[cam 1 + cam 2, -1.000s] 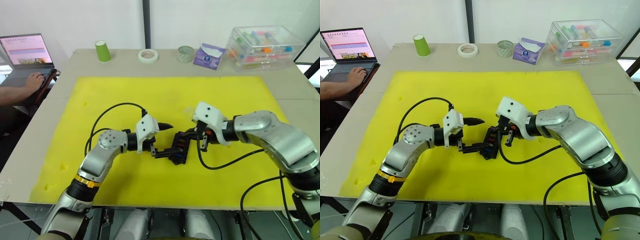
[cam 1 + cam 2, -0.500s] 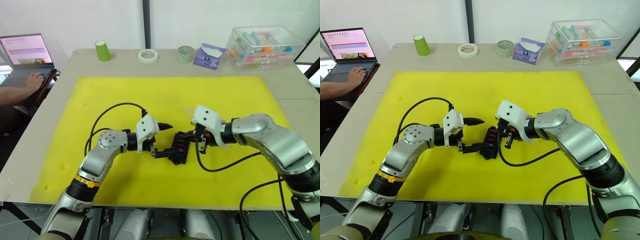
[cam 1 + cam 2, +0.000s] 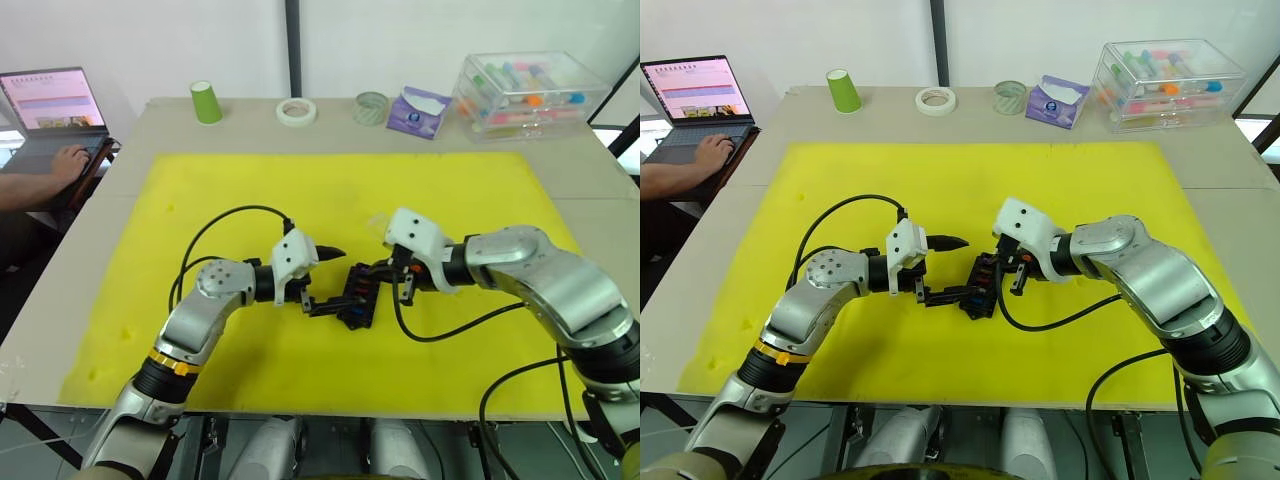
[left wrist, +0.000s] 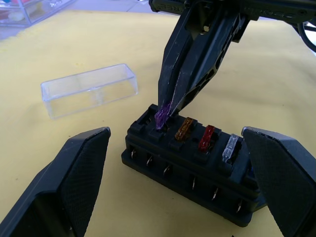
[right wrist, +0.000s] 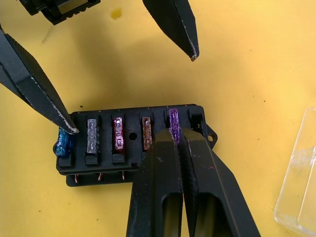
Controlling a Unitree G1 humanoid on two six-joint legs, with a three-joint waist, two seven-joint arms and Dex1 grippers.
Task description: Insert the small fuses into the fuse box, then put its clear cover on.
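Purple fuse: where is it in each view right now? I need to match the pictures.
Left eye view: too small to pick out; it sits at the fuse box, mat centre.
Right eye view: likewise, at the box.
Left wrist view: purple fuse pinched by the right gripper, above centre.
Right wrist view: just above the fingers, near centre.
Shared landmark: the amber fuse beside it.

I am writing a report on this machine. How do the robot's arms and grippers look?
Both arms are silver-grey metal with rounded joints. Each wrist has a white housing and a looping black cable. The left gripper and right gripper have black tapered fingers. An orange ring marks the left forearm.
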